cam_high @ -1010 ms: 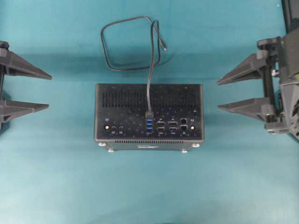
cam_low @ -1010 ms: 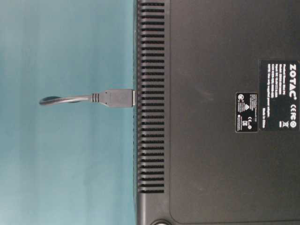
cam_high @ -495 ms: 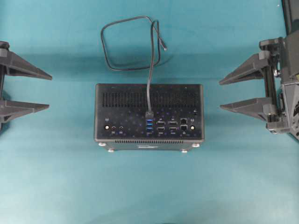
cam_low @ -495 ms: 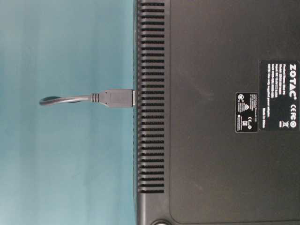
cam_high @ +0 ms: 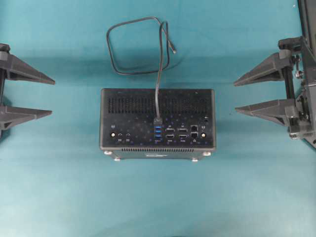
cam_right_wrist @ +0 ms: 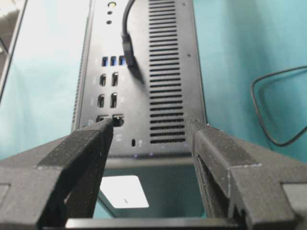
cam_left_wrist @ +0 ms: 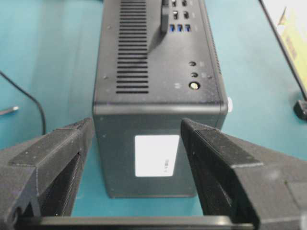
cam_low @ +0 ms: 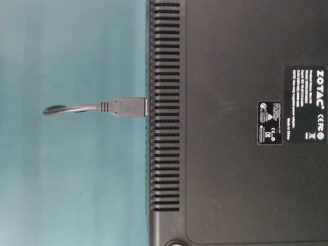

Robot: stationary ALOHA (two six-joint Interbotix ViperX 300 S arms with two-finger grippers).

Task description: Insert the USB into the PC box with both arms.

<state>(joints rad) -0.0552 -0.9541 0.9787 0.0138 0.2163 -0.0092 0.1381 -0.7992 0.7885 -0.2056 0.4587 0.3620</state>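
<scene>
Overhead exterior view: the PC box [cam_high: 158, 123] sits at the middle of the teal desk [cam_high: 158, 197], its port face turned up, vent grille along the far part and a row of blue ports [cam_high: 158, 132] near the middle. The USB [cam_high: 158, 120] has its plug seated in the topmost blue slot; its thin black cable runs away over the grille and far edge, then lies in a loose loop [cam_high: 136, 47] on the desk beyond the box, with the free end lying just right of the loop.

The left claw [cam_high: 52, 97] hangs well apart from the box's left side, fingers spread and holding nothing. The right claw [cam_high: 236, 96] hangs off the box's right side, also spread and empty, a gap of bare desk between its tips and the case.

Table-level view shows the plug [cam_low: 129, 107] standing straight out from the box's face [cam_low: 236, 123], its metal end meeting the case.

From the left wrist view, the box's end panel with a white label [cam_left_wrist: 157, 155] shows between the open fingers [cam_left_wrist: 216, 158].
</scene>
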